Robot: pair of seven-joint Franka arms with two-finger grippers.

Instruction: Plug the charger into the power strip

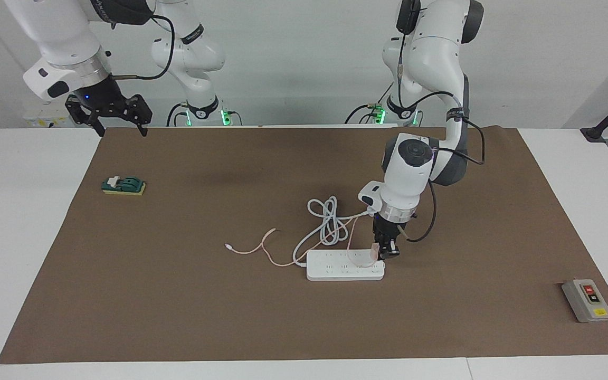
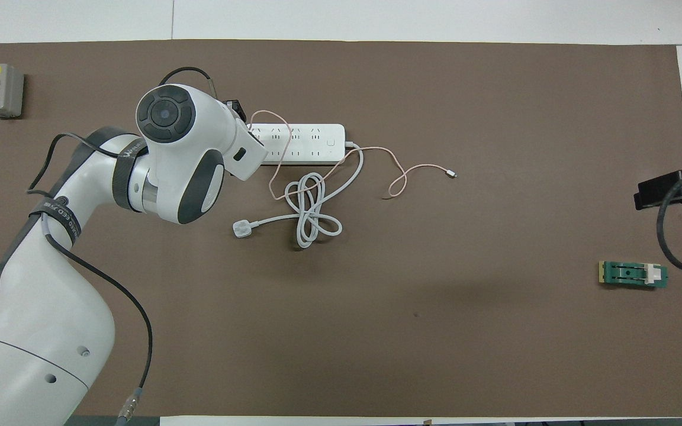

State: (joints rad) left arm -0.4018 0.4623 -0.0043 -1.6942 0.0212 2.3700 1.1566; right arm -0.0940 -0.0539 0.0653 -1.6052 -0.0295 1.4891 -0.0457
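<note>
The white power strip (image 1: 335, 266) lies flat near the middle of the brown mat; it also shows in the overhead view (image 2: 299, 144). My left gripper (image 1: 386, 252) points down over the strip's end toward the left arm's end of the table. It is shut on the pale pink charger (image 1: 373, 254), which sits at the strip's top face; I cannot tell how deep the prongs are. The thin pink cable (image 1: 262, 248) trails over the mat (image 2: 403, 171). In the overhead view the left arm hides the charger. My right gripper (image 1: 118, 120) waits open in the air over the mat's edge by its base.
The strip's thick white cord (image 2: 311, 213) lies coiled nearer to the robots, ending in a white three-pin plug (image 2: 241, 229). A grey button box (image 1: 586, 300) stands toward the left arm's end. A small green part (image 1: 123, 186) lies toward the right arm's end.
</note>
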